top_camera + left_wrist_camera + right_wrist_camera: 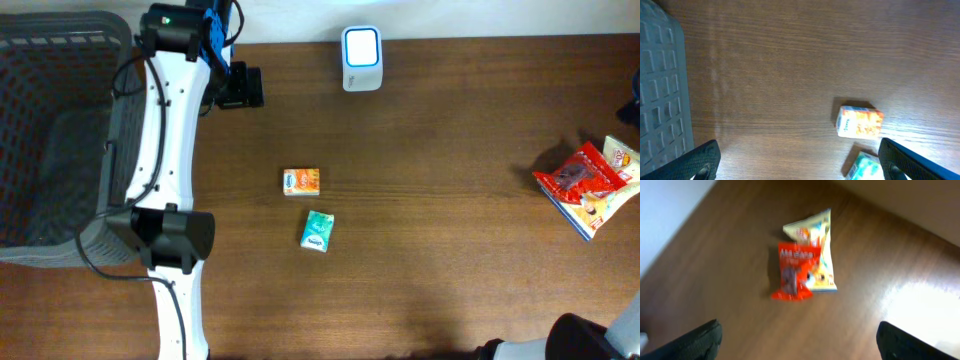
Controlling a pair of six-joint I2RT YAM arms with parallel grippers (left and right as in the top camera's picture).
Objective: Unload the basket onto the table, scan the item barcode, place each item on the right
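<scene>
well, an orange box (pixel 301 181) is lying near the middle of the counter (pixel 450 120), with a teal pack (pixel 317 231) lying just below it, close but not touching. a white scanner (pixel 361 58) with a blue-ringed face is sitting at the far edge, well apart from both. a grey basket (pixel 50 120) is standing at the left end, and the left arm is stretching along beside it.

the left claw (pixel 799 159) is hanging over bare wood with its fingers (pixel 700 160) spread wide and holding nothing. in its own view the box is lying ahead and to the right, the pack is peeking in at the bottom edge, and the basket wall is filling the left side.

at the right end, a red packet (pixel 794 274) is lying partly on top of a yellow packet (pixel 819 250). the right claw (pixel 797 341) is hovering above them, spread wide and empty, though that view is blurring.
</scene>
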